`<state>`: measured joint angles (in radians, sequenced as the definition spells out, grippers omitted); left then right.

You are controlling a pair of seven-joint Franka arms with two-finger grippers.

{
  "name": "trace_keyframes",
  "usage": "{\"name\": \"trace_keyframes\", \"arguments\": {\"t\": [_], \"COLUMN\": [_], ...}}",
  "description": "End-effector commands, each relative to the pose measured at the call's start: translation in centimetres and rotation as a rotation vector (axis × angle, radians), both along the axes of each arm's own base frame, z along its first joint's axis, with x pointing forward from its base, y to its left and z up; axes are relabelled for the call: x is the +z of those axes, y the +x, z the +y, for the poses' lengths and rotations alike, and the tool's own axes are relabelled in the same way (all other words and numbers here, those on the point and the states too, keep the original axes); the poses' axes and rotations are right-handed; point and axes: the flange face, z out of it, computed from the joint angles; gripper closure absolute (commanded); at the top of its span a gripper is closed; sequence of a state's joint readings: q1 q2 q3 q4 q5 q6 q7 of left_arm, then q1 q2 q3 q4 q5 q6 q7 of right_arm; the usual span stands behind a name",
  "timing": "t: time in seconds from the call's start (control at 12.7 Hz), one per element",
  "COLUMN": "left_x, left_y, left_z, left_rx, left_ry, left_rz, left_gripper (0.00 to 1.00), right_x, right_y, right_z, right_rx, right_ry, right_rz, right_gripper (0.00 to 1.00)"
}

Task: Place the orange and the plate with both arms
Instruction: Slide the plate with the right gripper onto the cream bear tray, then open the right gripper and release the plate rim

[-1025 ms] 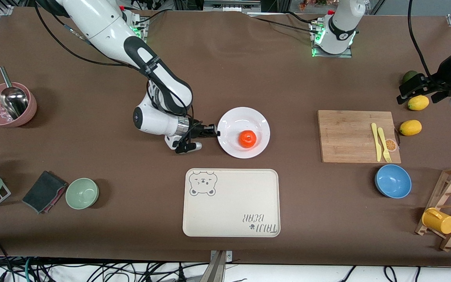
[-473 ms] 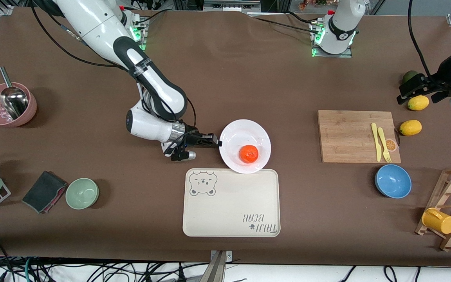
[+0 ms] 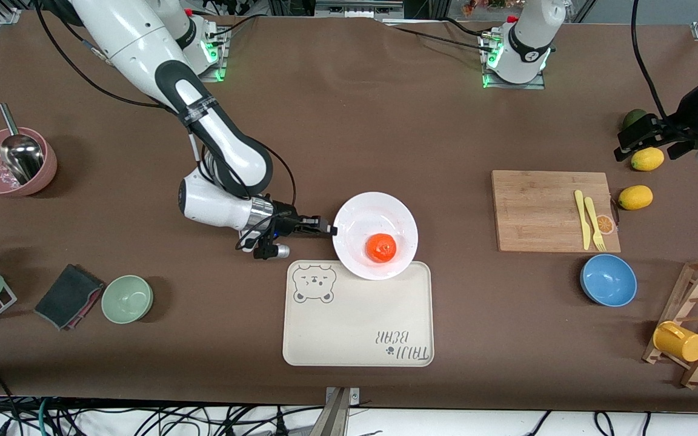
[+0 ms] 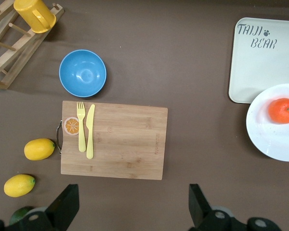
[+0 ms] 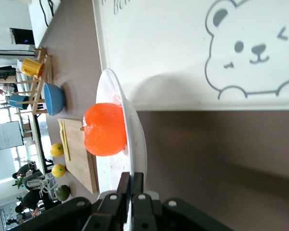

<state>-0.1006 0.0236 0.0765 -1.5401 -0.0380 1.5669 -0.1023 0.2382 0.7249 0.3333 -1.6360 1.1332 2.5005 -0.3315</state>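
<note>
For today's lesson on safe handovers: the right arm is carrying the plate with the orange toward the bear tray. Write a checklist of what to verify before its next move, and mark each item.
1. Right gripper shut on the plate rim: ok.
2. Orange sits on the plate, not at its edge: ok.
3. Plate level: cannot tell; the front view suggests it, the right wrist view is sideways.
4. Plate fully over the tray: not ok; only its nearer edge overlaps the tray's farther edge.
5. Landing area on the tray free of objects: ok.
6. Left gripper open, waiting by the lemons, out of the path: ok.
</note>
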Motion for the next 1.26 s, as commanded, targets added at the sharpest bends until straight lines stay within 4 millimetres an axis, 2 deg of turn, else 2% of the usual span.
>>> {"name": "trace_keyframes", "arguments": {"t": [0.0,0.24,0.71,1.03,1.18], "left_x": [0.5,0.5,0.5,0.5,0.5], "left_y": [0.3,0.3,0.3,0.3,0.3], "left_z": [0.2,0.2,0.2,0.2,0.1], "left_rx": [-0.008,-0.008,-0.008,-0.008,-0.009], "left_ry": [-0.021,-0.021,-0.021,-0.021,-0.024], "left_rz": [0.004,0.004,0.004,0.004,0.005], "left_gripper": [0.00,0.00,0.00,0.00,0.00], "right_x": [0.3,-1.5,-4.6,-6.6,-8.2], "right_y": [3.8,8.1,12.1,11.9,11.6], "right_z": [0.4,0.3,-1.7,-2.1,-2.4], "right_rx": [-0.041,-0.096,-0.196,-0.208,-0.206], "right_ry": [0.075,0.124,0.148,0.125,0.106], "right_rz": [-0.021,-0.061,-0.107,-0.099,-0.089], "right_gripper": [1.00,1.00,1.00,1.00,1.00]}}
